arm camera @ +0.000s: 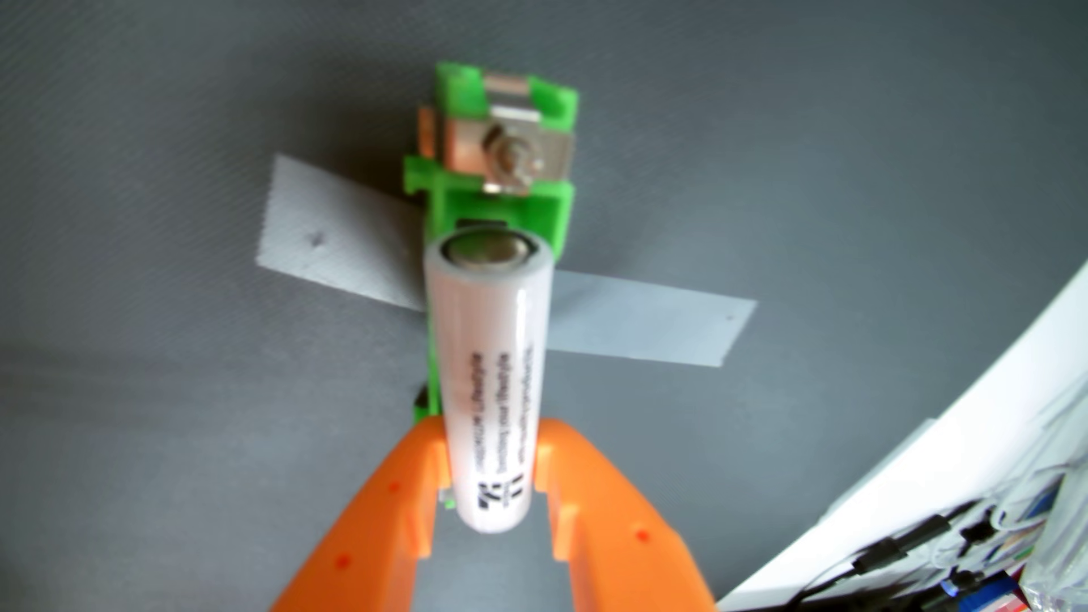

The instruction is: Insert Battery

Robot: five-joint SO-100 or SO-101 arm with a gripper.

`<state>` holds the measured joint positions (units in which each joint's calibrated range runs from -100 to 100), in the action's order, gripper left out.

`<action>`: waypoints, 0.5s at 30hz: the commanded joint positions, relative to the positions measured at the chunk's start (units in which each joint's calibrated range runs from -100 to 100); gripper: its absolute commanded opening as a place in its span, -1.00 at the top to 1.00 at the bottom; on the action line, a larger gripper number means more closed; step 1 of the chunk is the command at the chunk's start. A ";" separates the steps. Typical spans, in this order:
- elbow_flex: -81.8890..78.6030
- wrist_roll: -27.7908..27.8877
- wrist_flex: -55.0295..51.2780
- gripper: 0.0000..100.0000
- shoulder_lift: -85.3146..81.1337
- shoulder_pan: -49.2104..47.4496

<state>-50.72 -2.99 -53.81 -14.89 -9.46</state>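
We begin with the grey mat (176, 176) that fills most of the wrist view, and with the white surface (942, 441) cutting across the lower right corner, cables cluttered beyond it. Two strips of pale tape (647, 323) run out to either side and pin the green holder (500, 212) to the mat.

Next come the orange fingers (377, 512) of the gripper (491, 465), which rise from the bottom edge and grasp the white battery (488, 376) near its lower end, one finger on each side of it. The battery lies lengthwise over the holder's channel, its metal cap pointing toward the metal contact (512, 156) bolted at the far end (the picture is soft here, so finer detail escapes us).

We judge the task well advanced but unfinished: the cell is picked up, carried over and lined up with the cradle. Whether it already sits in the channel or hangs just above it, we cannot tell. What appears left is to press it fully home against the contact and then let go.
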 commanded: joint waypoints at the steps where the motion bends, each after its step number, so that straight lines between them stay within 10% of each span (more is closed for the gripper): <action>1: -0.11 -0.31 0.38 0.97 -0.57 0.37; 15: -0.20 -0.82 0.38 0.97 -0.57 0.37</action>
<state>-51.18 -3.70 -53.81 -14.89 -9.46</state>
